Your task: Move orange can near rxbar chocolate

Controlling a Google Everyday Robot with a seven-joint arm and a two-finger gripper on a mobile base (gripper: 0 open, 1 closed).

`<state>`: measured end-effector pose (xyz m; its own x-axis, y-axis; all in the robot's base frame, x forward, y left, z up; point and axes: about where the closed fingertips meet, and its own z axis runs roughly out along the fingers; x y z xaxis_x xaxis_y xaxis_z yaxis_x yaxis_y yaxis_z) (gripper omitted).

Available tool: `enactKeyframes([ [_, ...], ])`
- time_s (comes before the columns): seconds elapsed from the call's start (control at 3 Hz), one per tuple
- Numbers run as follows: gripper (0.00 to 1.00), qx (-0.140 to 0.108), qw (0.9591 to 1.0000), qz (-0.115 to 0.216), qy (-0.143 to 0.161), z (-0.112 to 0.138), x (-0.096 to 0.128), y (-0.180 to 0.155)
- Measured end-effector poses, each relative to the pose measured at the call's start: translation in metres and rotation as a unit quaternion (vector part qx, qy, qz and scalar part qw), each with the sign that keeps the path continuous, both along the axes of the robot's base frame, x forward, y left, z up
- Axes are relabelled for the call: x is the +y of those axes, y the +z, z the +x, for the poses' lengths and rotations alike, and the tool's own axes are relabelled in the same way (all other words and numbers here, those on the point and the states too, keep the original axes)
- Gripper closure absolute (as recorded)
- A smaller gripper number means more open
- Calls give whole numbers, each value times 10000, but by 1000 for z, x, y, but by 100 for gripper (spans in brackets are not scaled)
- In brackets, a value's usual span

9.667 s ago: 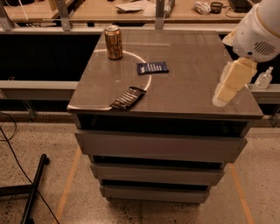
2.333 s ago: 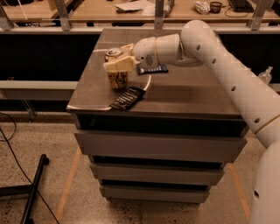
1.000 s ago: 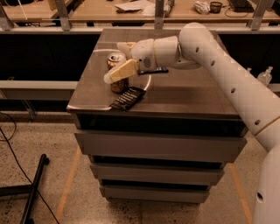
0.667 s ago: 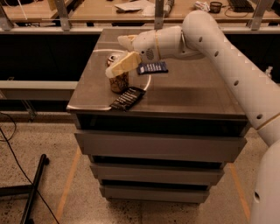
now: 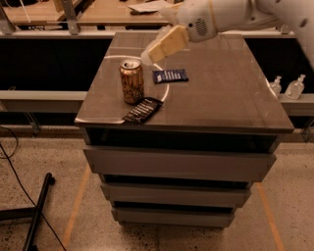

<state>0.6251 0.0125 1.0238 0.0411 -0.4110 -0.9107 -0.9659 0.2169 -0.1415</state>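
Camera view: orange can (image 5: 132, 81) stands upright on table (image 5: 221, 88), just beside rxbar chocolate (image 5: 143, 110); 1 blue bar (image 5: 170, 75) is behind it. Gripper (image 5: 149, 53) hangs above the can, holding nothing; opening: fully open. Placement looks done. Lift straight up, don't clip the can's top.

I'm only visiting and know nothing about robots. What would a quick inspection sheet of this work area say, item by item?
Surface: grey-brown cabinet top over drawers, with a pale curved mark.
Job's things: orange-gold drink can stands upright near the front-left; flat black snack bar wrapper lies right beside it, contact unclear.
Clutter: blue bar wrapper lies behind them.
Grippers: cream gripper hovers above the table, behind the can and not touching it.
Cables: black cable on the floor, left.
Surroundings: two clear bottles on a ledge, right; wooden desks behind.
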Motion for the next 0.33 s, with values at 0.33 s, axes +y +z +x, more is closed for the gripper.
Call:
enactKeyframes([
  [0.33,0,-103,9999,-36,-94,-8,-9,12],
])
